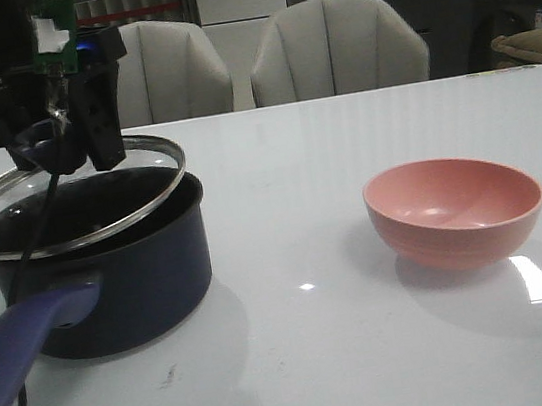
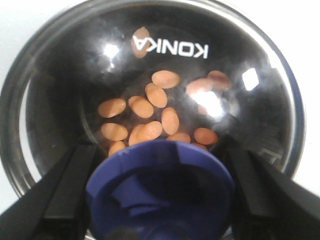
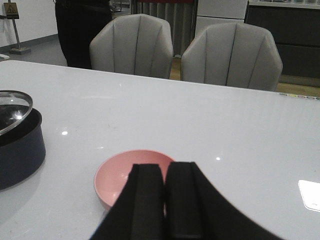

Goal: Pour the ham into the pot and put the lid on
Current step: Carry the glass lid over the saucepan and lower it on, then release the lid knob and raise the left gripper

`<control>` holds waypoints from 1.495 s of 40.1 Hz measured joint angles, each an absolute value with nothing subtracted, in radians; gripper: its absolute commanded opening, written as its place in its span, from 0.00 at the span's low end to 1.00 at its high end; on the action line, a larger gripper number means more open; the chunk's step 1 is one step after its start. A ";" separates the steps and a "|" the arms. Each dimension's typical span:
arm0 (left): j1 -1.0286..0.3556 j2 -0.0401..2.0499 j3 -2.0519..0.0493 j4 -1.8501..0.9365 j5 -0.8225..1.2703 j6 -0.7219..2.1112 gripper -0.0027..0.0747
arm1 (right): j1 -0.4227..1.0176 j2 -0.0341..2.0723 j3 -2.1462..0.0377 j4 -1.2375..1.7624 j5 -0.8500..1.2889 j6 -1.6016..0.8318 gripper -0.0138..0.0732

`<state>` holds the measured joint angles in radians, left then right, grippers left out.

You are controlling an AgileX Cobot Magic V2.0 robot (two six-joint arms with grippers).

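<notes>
The dark navy pot stands at the table's left, its purple-blue handle pointing toward the front. My left gripper is shut on the lid's purple-blue knob. It holds the glass lid tilted over the pot's mouth, its right edge raised. Several orange-pink ham slices lie inside the pot, seen through the glass in the left wrist view. My right gripper is shut and empty, short of the salmon-pink bowl. It does not show in the front view.
The pink bowl sits empty right of the table's centre. Two grey chairs stand behind the far edge. A black cable hangs from the left arm past the pot's front. The pot also shows in the right wrist view.
</notes>
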<state>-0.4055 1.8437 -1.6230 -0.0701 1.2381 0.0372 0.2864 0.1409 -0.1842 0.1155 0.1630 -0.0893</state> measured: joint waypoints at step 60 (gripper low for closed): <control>-0.418 1.894 -1.741 -0.054 1.226 0.043 0.80 | 0.286 0.141 -0.184 0.115 0.163 -0.089 0.34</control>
